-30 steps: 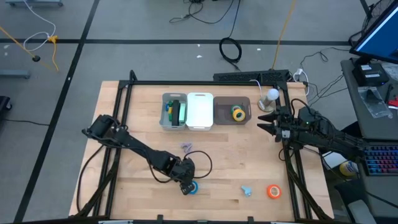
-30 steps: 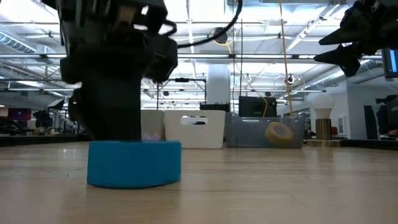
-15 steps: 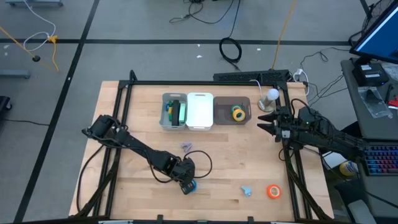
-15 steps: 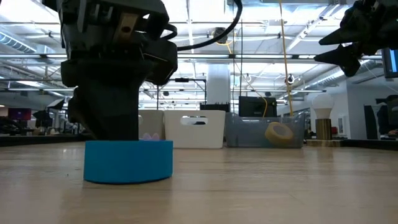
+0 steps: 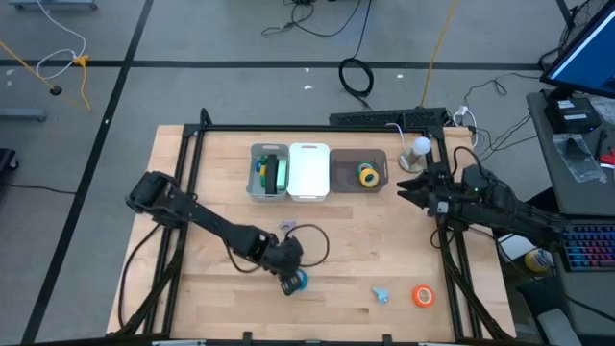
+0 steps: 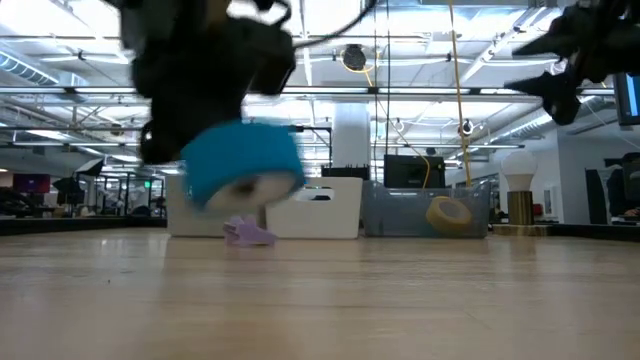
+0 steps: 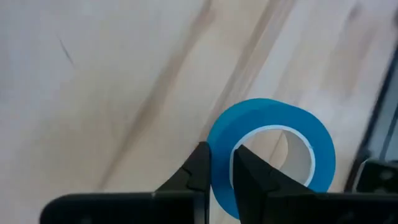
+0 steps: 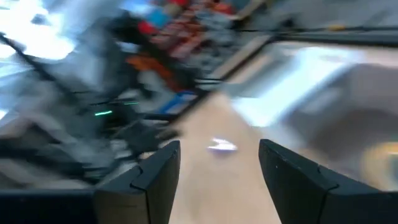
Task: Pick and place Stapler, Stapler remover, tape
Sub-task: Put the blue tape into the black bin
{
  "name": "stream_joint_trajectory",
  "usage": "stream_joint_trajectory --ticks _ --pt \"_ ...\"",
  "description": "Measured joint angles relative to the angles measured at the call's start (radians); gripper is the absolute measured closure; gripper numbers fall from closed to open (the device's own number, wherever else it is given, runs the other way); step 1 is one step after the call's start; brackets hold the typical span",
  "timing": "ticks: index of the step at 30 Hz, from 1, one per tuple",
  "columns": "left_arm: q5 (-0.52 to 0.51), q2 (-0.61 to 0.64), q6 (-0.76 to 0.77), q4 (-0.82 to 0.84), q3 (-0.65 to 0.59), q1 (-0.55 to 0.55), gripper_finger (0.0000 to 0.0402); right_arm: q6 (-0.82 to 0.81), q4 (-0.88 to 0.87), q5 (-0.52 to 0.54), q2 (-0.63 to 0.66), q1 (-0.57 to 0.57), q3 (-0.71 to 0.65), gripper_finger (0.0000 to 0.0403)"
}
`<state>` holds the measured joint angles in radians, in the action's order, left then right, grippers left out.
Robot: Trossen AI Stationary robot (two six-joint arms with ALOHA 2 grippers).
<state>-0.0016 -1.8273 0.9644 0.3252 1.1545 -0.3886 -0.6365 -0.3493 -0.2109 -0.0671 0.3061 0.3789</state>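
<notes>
My left gripper [image 5: 291,279] is shut on a blue tape roll [image 5: 300,280] near the table's front middle. In the low view the roll [image 6: 245,165] hangs tilted above the table. An orange tape roll [image 5: 423,295] and a small pale blue stapler remover [image 5: 381,294] lie flat at the front right. A small purple piece [image 5: 288,227] lies at mid-table. A yellow tape roll [image 5: 368,174] rests in the grey bin [image 5: 346,183]. A green stapler [image 5: 275,173] is in the left bin. My right gripper [image 5: 404,192] waits open, raised at the right edge. My left gripper pinches the blue roll's ring wall [image 7: 221,158] between its two fingers, one finger [image 7: 249,177] inside the centre hole and the other [image 7: 198,171] outside. The fingers come from above, pointing down. The roll is lifted clear of the table and hangs tilted [image 6: 245,165].
Three bins stand in a row at the far middle: the left bin [image 5: 256,173], a white one [image 5: 308,171] and the grey one. A white bulb-shaped thing [image 5: 420,148] stands at the far right corner. A black frame [image 5: 192,192] borders the table's sides.
My left gripper has shut on the blue tape roll's wall and risen, going a little toward the far edge. The roll, which stood flat on the table, now hangs lifted clear and tipped.
</notes>
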Motion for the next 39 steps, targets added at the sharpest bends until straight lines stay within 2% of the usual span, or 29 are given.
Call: stream_joint_trajectory --ticks 5,9,13,20,30,39 --pt "-0.079 0.099 -0.13 -0.109 0.0 0.059 0.0364 -0.175 0.426 -0.192 -0.029 0.0 -0.134 0.0196" --pt "-0.126 0.17 -0.239 -0.235 0.001 0.119 0.0364 -0.263 0.797 -0.21 -0.094 -0.001 -0.254 0.0197" --pt "-0.154 0.21 -0.326 -0.37 0.002 0.185 0.0364 -0.277 1.004 -0.205 -0.175 -0.001 -0.3 0.0198" --pt "-0.111 0.211 -0.384 -0.551 0.002 0.308 0.0364 -0.14 1.031 -0.175 -0.331 -0.003 -0.244 0.0198" --pt "-0.024 0.212 -0.407 -0.599 0.002 0.451 0.0364 0.017 1.029 -0.107 -0.588 -0.009 -0.087 0.0198" --pt "0.009 0.212 -0.466 -0.624 0.002 0.525 0.0364 0.052 1.03 -0.104 -0.792 -0.009 0.041 0.0197"
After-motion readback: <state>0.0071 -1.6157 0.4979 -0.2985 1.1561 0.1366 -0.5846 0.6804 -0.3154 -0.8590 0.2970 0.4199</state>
